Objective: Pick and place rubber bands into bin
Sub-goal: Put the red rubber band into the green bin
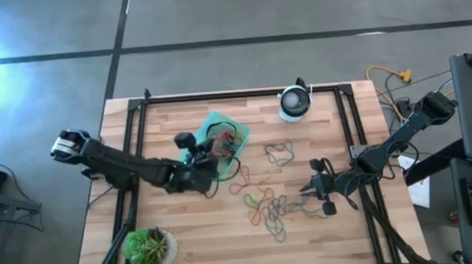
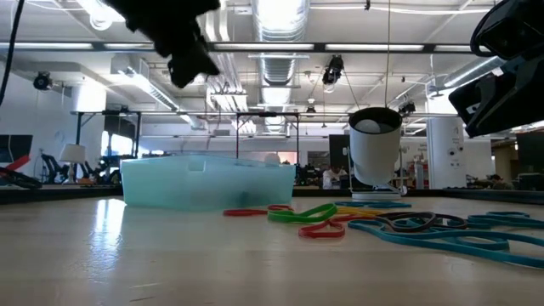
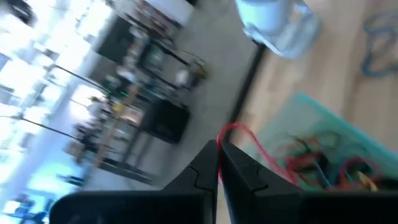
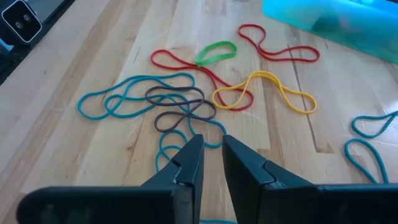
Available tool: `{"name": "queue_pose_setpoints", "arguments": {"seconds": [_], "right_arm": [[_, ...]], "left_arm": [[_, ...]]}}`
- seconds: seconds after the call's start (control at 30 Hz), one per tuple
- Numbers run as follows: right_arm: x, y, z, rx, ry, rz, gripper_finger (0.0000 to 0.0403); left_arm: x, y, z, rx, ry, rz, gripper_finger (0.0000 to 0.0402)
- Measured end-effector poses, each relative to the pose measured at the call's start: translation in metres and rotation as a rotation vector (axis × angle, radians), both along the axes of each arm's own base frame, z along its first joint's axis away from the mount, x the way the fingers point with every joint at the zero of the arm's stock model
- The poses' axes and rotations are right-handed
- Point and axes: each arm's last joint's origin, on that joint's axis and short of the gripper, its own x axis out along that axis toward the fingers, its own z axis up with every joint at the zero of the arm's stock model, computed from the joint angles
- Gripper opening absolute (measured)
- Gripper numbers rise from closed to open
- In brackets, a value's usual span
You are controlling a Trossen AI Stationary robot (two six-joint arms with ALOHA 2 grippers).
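Note:
The teal bin point(image 1: 217, 120) sits left of the table's middle and holds several rubber bands point(image 3: 323, 163). My left gripper point(image 1: 209, 160) hovers high above the bin's near side point(image 2: 204, 183), shut on a red rubber band point(image 3: 235, 129). More bands lie flat in a loose pile point(image 1: 270, 209) on the wood, in red, green, yellow, grey and teal point(image 4: 180, 102), with one teal band point(image 1: 279, 152) apart. My right gripper point(image 4: 211, 142) hangs just over the pile's right end point(image 1: 313, 189), with a narrow gap between its fingers and nothing in it. My left gripper pinches a strand of the red rubber band point(image 3: 219, 152) between its two fingers point(image 3: 239, 168). From there the band arcs out in a loop and trails down toward the bin point(image 3: 336, 134). Whether its far end touches the bands in the bin, I cannot tell.
A white-and-black round device point(image 1: 295, 103) stands near the far edge, right of the bin. A potted green plant point(image 1: 148, 248) sits at the near left corner. Black frame rails point(image 1: 347, 116) run along the table's sides. Bare wood lies between the plant and the pile.

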Motion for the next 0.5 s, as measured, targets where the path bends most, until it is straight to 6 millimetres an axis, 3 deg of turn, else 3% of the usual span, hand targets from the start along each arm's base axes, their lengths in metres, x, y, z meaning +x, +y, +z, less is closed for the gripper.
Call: {"name": "queue_pose_setpoints", "arguments": {"seconds": [0.3, 0.5], "right_arm": [[0.001, 0.001, 0.002, 0.005, -0.021, 0.005, 0.0054], [0.001, 0.000, 0.002, -0.004, -0.024, 0.002, 0.0054]], "left_arm": [[-0.013, 0.040, -0.048, -0.226, 0.071, 0.007, 0.0000], [-0.014, 0.042, -0.055, -0.299, 0.079, -0.030, 0.0034]]}}
